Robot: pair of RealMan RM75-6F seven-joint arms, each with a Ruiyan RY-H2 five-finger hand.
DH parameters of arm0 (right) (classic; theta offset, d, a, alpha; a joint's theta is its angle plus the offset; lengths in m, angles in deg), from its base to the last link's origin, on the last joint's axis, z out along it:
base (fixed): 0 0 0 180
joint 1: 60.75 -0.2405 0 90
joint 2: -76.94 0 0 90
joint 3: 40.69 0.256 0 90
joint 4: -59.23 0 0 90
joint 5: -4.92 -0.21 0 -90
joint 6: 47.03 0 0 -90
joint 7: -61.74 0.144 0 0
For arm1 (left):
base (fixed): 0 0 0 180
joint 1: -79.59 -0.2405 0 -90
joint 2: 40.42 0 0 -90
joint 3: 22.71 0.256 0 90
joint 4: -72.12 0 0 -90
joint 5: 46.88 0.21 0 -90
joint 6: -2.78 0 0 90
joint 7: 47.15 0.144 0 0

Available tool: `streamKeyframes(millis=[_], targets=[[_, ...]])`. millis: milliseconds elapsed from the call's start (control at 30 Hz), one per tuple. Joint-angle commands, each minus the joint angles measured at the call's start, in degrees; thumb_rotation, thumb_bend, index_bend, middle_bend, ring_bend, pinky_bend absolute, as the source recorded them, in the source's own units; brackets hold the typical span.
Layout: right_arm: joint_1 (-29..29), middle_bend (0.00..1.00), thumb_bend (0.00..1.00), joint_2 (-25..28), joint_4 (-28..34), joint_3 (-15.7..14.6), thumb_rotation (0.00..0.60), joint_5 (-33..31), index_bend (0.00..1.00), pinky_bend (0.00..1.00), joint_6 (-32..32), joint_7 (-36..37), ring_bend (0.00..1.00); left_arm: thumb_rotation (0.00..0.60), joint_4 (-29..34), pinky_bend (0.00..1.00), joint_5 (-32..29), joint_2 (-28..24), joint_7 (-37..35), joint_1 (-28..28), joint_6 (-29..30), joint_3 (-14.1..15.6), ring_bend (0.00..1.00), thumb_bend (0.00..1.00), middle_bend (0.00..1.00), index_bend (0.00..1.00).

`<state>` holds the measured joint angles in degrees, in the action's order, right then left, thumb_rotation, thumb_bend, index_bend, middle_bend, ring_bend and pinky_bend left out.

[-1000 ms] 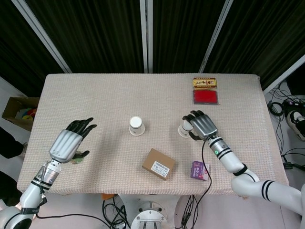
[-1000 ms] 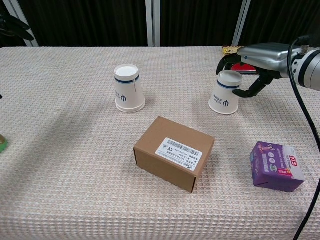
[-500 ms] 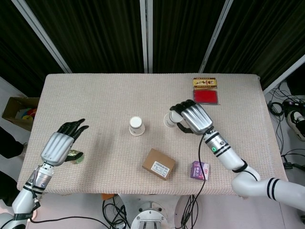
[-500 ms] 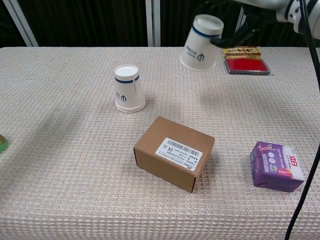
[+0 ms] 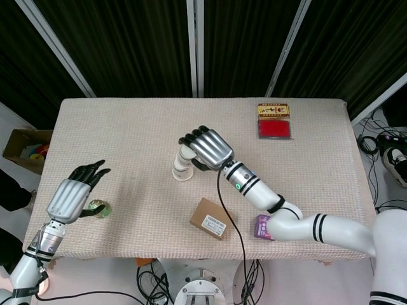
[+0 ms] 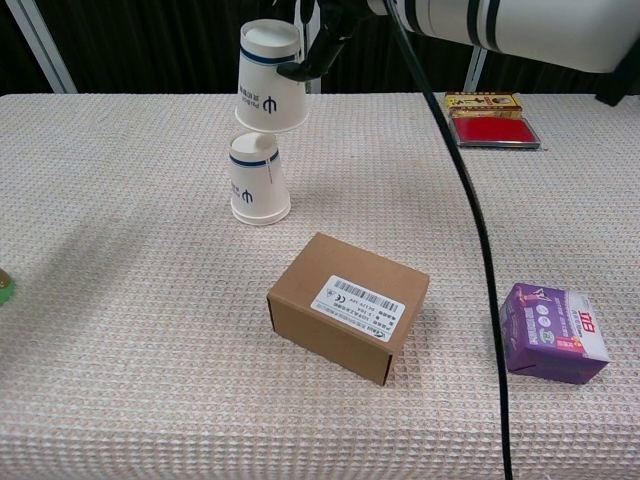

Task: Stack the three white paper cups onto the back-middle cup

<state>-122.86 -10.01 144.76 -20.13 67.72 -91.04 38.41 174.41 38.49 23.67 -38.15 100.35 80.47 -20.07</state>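
An upside-down white paper cup with a blue band (image 6: pixel 257 180) stands on the table (image 6: pixel 120 250), a little left of centre. My right hand (image 5: pixel 206 147) grips a second white cup (image 6: pixel 270 90), also upside down, in the air. The held cup's rim hangs just above the standing cup's top, shifted slightly right. In the head view the held cup (image 5: pixel 185 152) overlaps the standing cup (image 5: pixel 180 171). The right hand (image 6: pixel 328 30) shows only at the chest view's top edge. My left hand (image 5: pixel 71 196) hovers open near the table's front left edge.
A brown cardboard box (image 6: pixel 347 305) lies in front of the cups. A purple box (image 6: pixel 553 333) sits at the front right. A red box (image 6: pixel 492 131) and a yellow one (image 6: pixel 483 100) lie at the back right. A small green object (image 5: pixel 97 208) rests beside my left hand.
My right hand lifted the cup from the right side of the table and carried it left, now above the standing cup. My left hand drew back toward the front left edge.
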Motion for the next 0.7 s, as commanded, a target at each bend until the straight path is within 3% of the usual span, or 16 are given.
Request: streamKeyframes(millis=[33,567,700], targets=[[-1.7,0.43,0.42,-1.9,-2.3,-0.3,0.6,-1.6,0.46,0.3,0.8,-0.8,0.26,0.6,-0.5,0.17,0.1,0.0,-0.6,-0.3,-0.3,-0.3,0.12,0.15,0.07,0.17],[-3.9,0.42,0.41,-3.3,-3.8,-2.8,0.6,-3.2,0.46,0.3,1.1,0.5,0.26,0.6,-1.9,0.17,1.1,0.4,-3.4,-1.2,-1.7,-1.4,0.12,0.15,0.07,0.17],[-5.2,0.37,0.39,-5.1,-5.9,-3.5,0.6,-4.0,0.42,0.28,2.1,0.1,0.25,0.6,-1.8,0.16,1.2,0.4,-3.4,-1.6,-1.5,-1.6,0.12,0.15,0.07,0.17]])
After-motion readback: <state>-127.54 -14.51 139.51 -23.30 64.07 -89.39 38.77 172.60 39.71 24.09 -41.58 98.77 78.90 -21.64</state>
